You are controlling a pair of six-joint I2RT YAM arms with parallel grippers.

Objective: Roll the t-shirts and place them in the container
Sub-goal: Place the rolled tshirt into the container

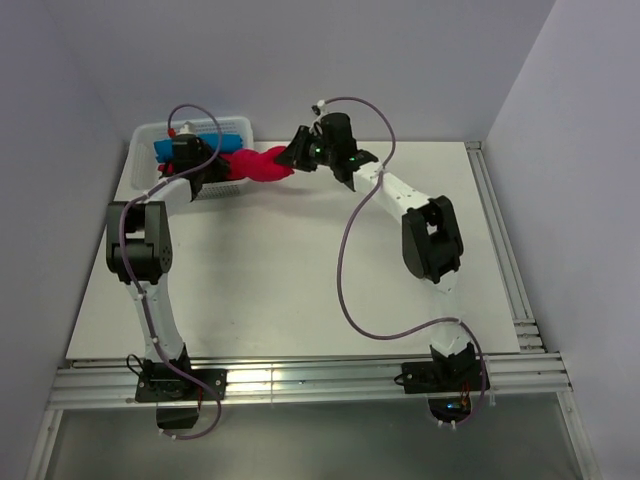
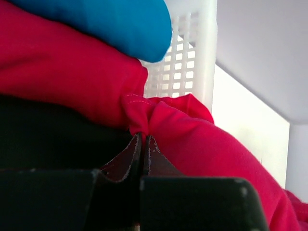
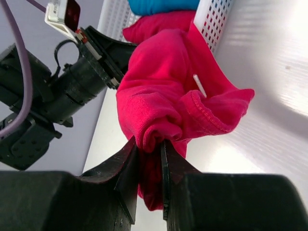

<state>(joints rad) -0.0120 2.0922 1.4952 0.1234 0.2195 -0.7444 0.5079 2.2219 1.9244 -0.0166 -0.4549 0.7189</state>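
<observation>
The crimson t-shirt [image 1: 262, 167] is strung as a twisted rope between the two pincers at the far left of the worktop [image 1: 300, 280]. One end lies at the white perforated basket [image 1: 240, 128] and the other is drawn out to the right of it.

The left pincer [image 2: 144, 140] is closed, with its tips pressed together on a thin hemmed fold of the crimson cloth just beside the basket's wall. A rolled blue t-shirt [image 2: 110, 24] is seen above that fold, lying in the basket. The dark mass under the red cloth in the left wrist view is a black t-shirt.

The right pincer [image 3: 150, 147] is clamped on a thick bunched fold, so its jaws are kept a little apart by the cloth between them. The collar with its small white neck label [image 3: 199, 85] hangs just beyond that grip.

The garment is probably held at two separated points so that it can be pulled clear of the basket and drawn out lengthwise. A single grip would leave it hanging in a clump. The twist suggests that the cloth has not been spread, and it is judged that it must be laid flat on the open worktop before any rolling can be started. The middle of the shirt is held clear of the worktop.
</observation>
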